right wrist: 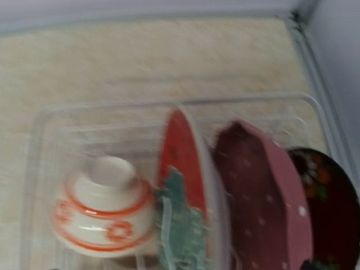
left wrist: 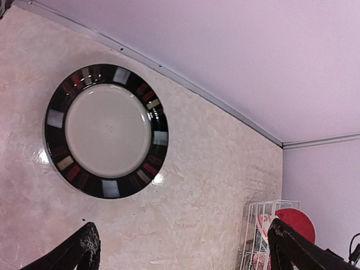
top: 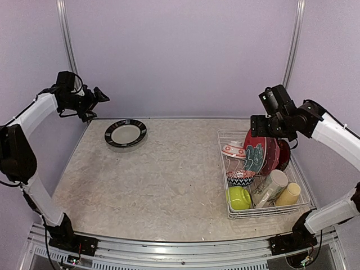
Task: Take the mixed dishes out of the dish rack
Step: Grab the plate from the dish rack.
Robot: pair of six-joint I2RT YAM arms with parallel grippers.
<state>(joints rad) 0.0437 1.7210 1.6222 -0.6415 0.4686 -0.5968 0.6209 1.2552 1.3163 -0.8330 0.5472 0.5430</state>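
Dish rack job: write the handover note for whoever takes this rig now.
Left gripper: open, empty, raised above the black-rimmed plate.
Right gripper: over the far end of the rack; open.
Done: the black-rimmed plate lies flat on the table, far left, out of the rack.
Left in the rack: three standing plates, red-patterned bowl, chevron bowl, lime bowl, cream mug, yellow mug.
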